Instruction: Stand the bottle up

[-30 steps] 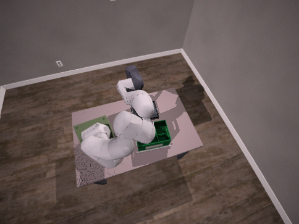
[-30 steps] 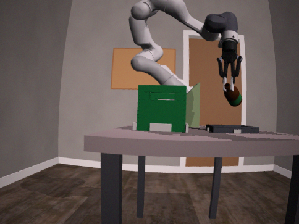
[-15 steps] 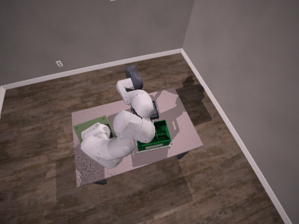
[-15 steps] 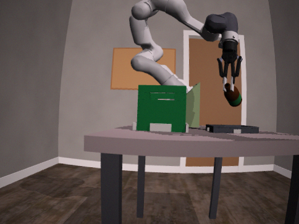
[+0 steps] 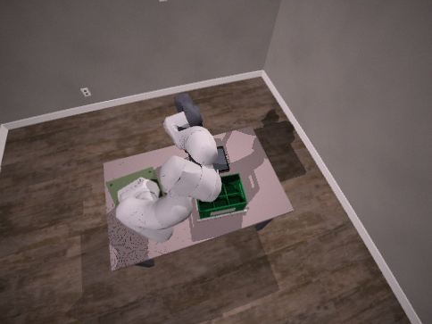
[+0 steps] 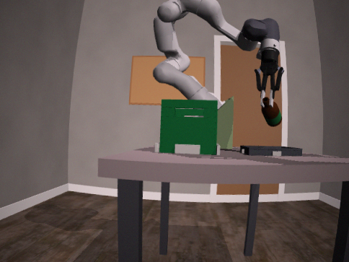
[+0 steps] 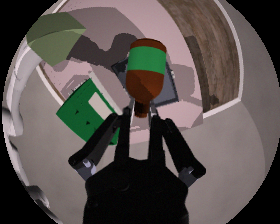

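Observation:
A brown bottle (image 6: 272,112) (image 7: 145,75) with a green label hangs in the air, well above the tray. Its neck is up and its base points down and to the right in the exterior view, so it is tilted. My gripper (image 6: 267,102) (image 7: 141,103) is shut on the bottle's neck. The dark tray (image 5: 221,159) (image 6: 253,151) (image 7: 170,89) lies on the table below. The green crate (image 5: 228,207) (image 6: 189,126) (image 7: 82,111) stands beside the tray. In the top view the arm hides the bottle and the gripper.
The crate is taller than the tray and has open compartments. A green panel (image 5: 134,177) (image 6: 226,126) (image 7: 56,42) is at the arm's base. The pink table (image 5: 272,196) (image 6: 144,167) carries everything, and its far edge runs close behind the tray in the top view.

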